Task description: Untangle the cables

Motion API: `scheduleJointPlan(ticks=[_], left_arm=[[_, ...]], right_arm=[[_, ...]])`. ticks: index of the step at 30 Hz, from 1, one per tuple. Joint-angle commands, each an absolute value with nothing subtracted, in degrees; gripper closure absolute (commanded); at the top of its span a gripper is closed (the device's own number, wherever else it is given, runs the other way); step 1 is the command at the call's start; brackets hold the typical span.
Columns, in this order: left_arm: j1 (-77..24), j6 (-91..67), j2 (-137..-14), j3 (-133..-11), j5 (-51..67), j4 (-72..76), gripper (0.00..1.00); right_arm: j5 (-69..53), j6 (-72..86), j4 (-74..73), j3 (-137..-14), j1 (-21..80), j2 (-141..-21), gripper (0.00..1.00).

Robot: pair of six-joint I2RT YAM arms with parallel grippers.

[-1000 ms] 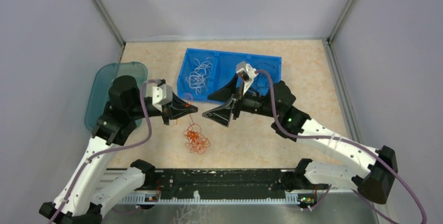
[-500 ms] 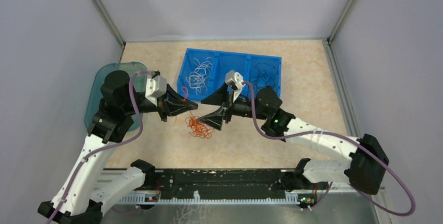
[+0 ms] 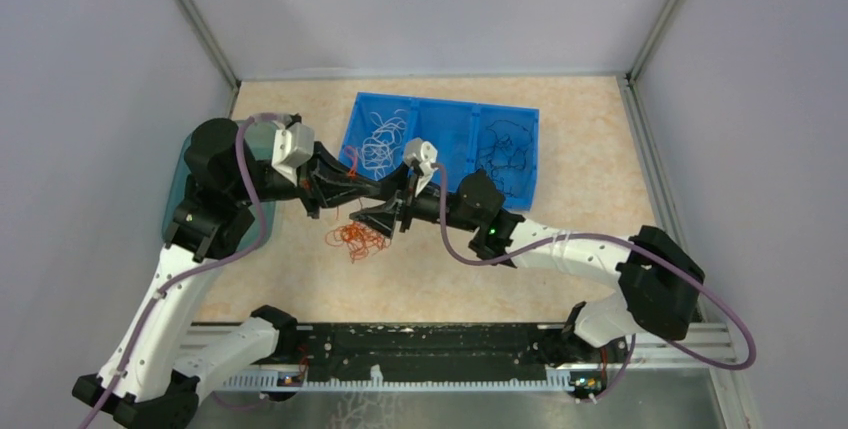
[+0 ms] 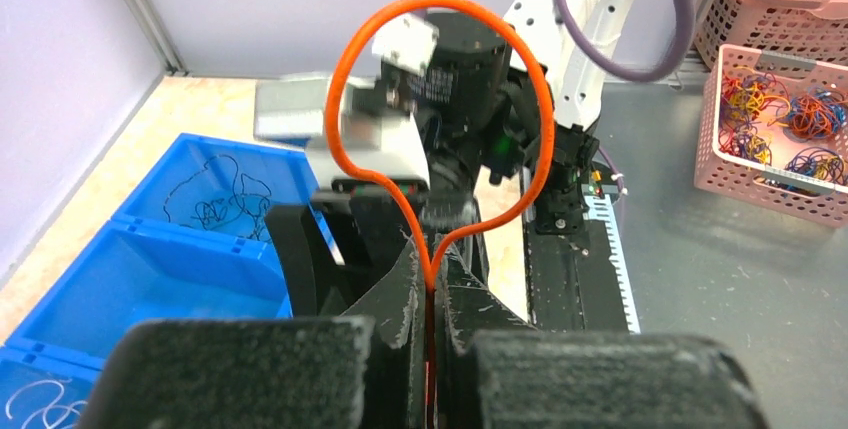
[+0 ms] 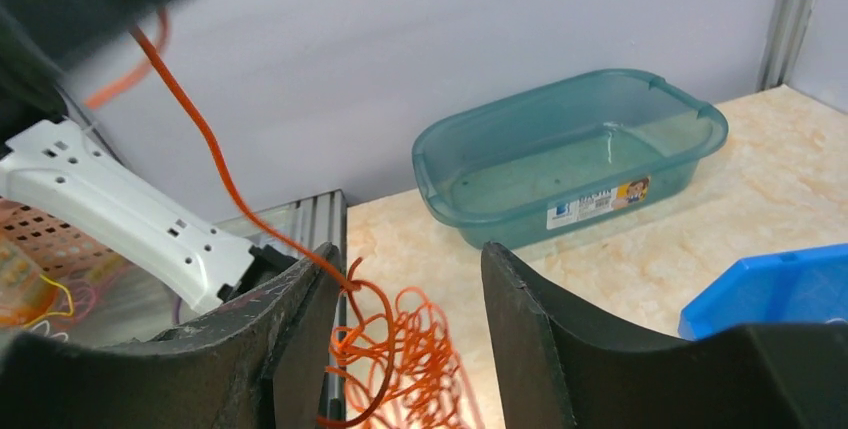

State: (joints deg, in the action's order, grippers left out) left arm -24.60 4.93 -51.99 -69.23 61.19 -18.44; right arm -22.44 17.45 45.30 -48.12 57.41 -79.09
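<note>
Left hand pinches one orange cable, apparently.

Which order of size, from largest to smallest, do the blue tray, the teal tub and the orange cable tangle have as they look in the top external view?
1. blue tray
2. teal tub; the left arm hides most of it, so its place above the tangle is unsure
3. orange cable tangle

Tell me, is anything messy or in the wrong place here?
Yes. The orange cables lie in a tangled clump on the table, outside the blue bin, whereas the white cables and black cables sit in its compartments. One orange strand is pinched in the left gripper, its loop sticking out.
</note>
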Motion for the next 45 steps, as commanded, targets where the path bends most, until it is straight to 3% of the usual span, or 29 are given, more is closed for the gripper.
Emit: scheduleJointPlan(ticks=[1, 15, 21, 45], left_arm=[[-24.34, 2.63, -51.8, -71.65, 62.89, -15.56, 0.99], [-24.34, 2.31, -51.37, -71.67, 62.66, -14.27, 0.99], [-24.32, 0.56, -51.92, -73.47, 62.67, -11.97, 0.99], [-24.35, 6.64, -58.75, -97.51, 54.85, -6.48, 1.0]], right_arm=[[-18.15, 14.05, 51.4, -48.44, 59.23, -80.5, 0.45], [-15.48, 13.29, 50.5, -49.94, 59.34, -81.46, 0.48], [-14.64, 17.17, 55.89, -43.27, 59.41, -85.45, 0.47], [-9.67, 24.38, 67.56, -28.09, 60.09, -94.28, 0.5]])
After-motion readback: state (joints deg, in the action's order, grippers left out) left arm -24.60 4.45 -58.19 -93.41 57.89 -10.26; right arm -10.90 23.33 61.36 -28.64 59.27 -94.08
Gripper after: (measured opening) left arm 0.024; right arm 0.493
